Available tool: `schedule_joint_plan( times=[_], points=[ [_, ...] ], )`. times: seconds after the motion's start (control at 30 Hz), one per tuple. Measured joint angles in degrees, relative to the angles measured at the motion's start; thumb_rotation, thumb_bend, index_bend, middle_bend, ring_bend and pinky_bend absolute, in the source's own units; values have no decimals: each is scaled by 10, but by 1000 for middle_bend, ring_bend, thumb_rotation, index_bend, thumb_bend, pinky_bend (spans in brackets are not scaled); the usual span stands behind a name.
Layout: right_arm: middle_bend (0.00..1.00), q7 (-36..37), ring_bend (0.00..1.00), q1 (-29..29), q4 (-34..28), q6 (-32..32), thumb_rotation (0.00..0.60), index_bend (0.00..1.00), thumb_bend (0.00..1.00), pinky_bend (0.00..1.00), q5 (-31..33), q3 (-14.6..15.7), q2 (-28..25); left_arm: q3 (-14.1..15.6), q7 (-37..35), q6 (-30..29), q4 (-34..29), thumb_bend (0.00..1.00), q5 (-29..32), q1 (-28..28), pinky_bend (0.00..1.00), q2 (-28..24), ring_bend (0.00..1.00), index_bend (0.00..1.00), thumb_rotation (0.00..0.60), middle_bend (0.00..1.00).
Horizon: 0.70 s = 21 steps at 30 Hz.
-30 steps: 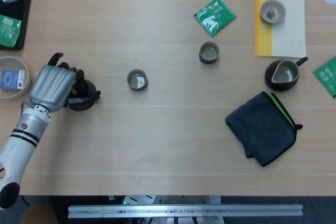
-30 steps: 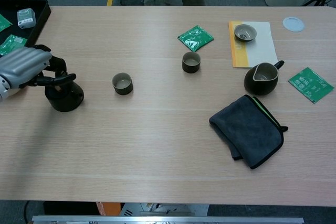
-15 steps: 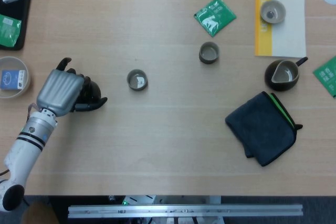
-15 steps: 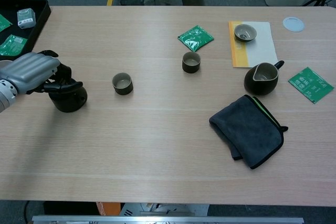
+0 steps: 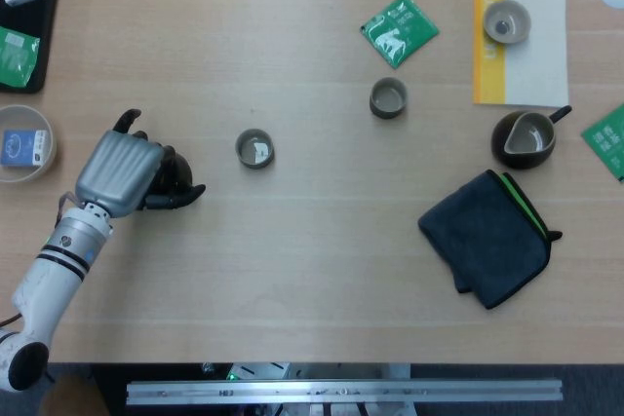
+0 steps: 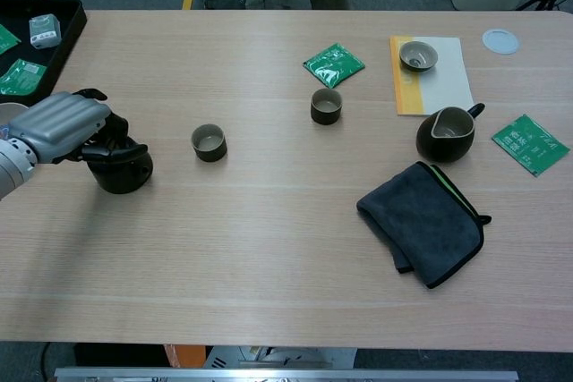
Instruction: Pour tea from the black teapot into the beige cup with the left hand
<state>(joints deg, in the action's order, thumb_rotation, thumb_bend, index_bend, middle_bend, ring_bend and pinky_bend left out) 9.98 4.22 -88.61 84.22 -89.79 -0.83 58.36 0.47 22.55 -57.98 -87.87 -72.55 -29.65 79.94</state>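
The black teapot (image 5: 176, 178) is at the table's left, mostly covered from above by my left hand (image 5: 119, 172), which grips it around the top. In the chest view the teapot (image 6: 126, 173) sits low, at or just above the table, under the left hand (image 6: 63, 123). A beige cup (image 5: 506, 21) stands far off at the back right on a white and yellow book (image 5: 535, 56). A dark cup with a pale inside (image 5: 254, 149) is the nearest one, a short way right of the teapot. My right hand is not in view.
A second dark cup (image 5: 388, 98) stands mid-table, with a green tea packet (image 5: 399, 30) behind it. A dark pitcher (image 5: 524, 138) and a folded dark cloth (image 5: 487, 237) lie at the right. A small bowl (image 5: 21, 143) and a black tray (image 5: 21, 17) are at the left edge.
My left hand has carried the teapot to the right, closer to the nearest dark cup. Nothing else has moved.
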Motion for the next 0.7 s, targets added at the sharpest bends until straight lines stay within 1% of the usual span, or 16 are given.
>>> schedule_joint_plan(
  times=[0.23,0.5,0.7],
  points=[
    [313,3,247,0,2,0,600,240,8,177,1,-1,1,-1,-2,0,1,149,-5,-1,115,0,469,579,0,630],
    [313,4,247,-2,4,2,600,240,8,178,1,-1,1,-1,-5,-2,1,149,-10,-1,115,1,474,583,0,633],
    [313,5,247,-1,5,1,600,240,8,178,0,-1,1,-4,-18,-21,-3,149,-25,4,115,-3,458,561,0,614]
  ],
)
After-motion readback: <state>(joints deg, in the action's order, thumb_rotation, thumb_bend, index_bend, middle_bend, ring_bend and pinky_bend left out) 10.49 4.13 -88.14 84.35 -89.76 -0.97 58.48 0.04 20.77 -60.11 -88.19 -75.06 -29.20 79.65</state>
